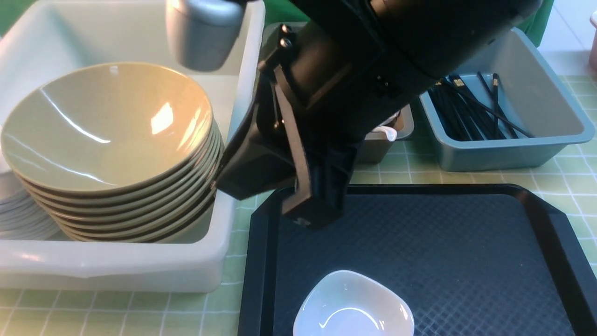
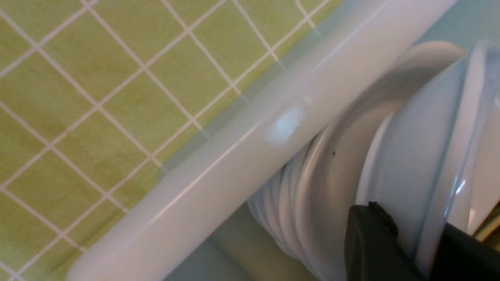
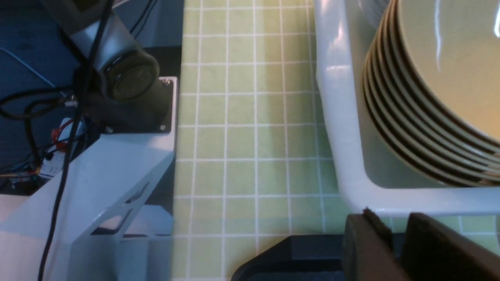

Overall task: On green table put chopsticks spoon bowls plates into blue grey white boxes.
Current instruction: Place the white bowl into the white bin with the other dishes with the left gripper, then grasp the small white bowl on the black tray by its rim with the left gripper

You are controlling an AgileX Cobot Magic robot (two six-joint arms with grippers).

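Several olive bowls (image 1: 107, 126) sit nested in the white box (image 1: 116, 270), just to the left of my right gripper (image 1: 310, 210), with a pile of white plates (image 1: 18, 214) further left in the same box. My right gripper hangs over the far-left corner of the black tray (image 1: 466, 261), close beside the box wall. From the right wrist view its fingers (image 3: 367, 249) stand a narrow slit apart with nothing between them. On the near side of that gripper a small bowl (image 1: 354, 308), white, rests on the tray. Off to its right, on the green checked table (image 1: 573, 172), black chopsticks (image 1: 471, 116) lie in the blue box (image 1: 513, 149). Behind the arm a white spoon (image 1: 387, 133) pokes out of the grey box (image 1: 406, 123). My left gripper (image 2: 410, 218) is inside the white box, jaws pinched together on the rim of the top plate (image 2: 410, 136), which stands tilted against the pile just inside the box rim.
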